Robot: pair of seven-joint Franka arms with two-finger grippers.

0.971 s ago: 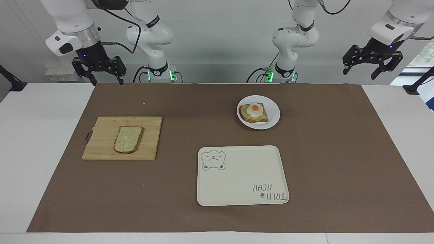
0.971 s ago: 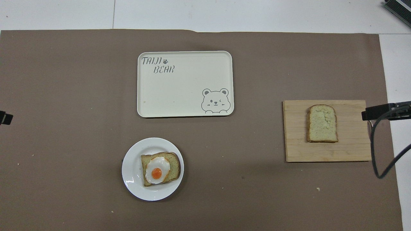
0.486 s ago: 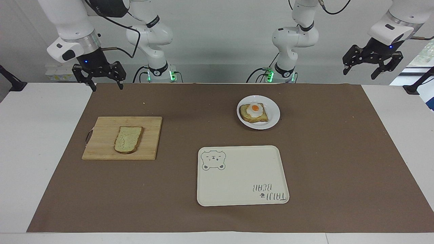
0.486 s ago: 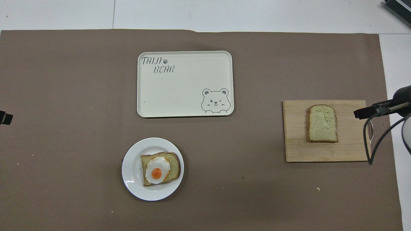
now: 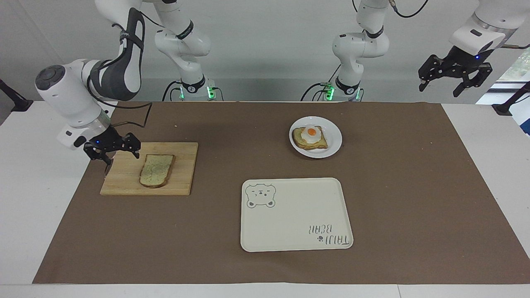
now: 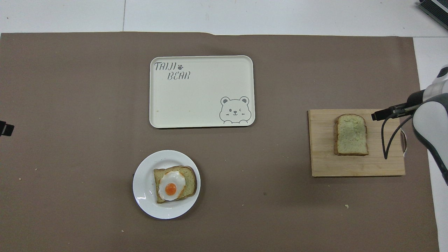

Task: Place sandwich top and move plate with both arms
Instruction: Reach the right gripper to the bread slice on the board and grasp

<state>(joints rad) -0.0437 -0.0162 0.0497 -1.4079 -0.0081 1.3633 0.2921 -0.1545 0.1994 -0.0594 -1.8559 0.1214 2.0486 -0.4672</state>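
Right tool (image 5: 112, 152), jaws spread and holding nothing, low over the end of the cutting board (image 5: 124, 182) that lies toward the right arm's end of the worktop, by the board's small metal handle; sandwich top (image 5: 156, 170) flat on the same board, just beside the tool on the side toward the middle of the worktop, apparently untouched; the slice's long axis runs nearer-to-farther from the robots, rounded end farther from them, as the overhead view shows (image 6: 351, 134); a short sideways shift along the board, toward the left arm's end, would probably bring the spread jaws over the slice, and a pinch across its short width, crust edge to crust edge, looks the likelier grip.

Left tool (image 5: 454, 78), jaws likewise spread and empty, waiting raised off the left arm's end of the worktop, well apart from every task object; the right arm is therefore plainly the nearer one to the slice.

Plate (image 5: 333, 145) on the brown mat (image 5: 393, 186), nearer the robots than the cream bear tray (image 5: 298, 231) and toward the left arm's end from the board; it carries the egg-topped bread slice (image 5: 309, 137), the judged destination of the sandwich top; the carry would run from the board across the middle of the worktop to the plate; topping and plate move both remain to be done.
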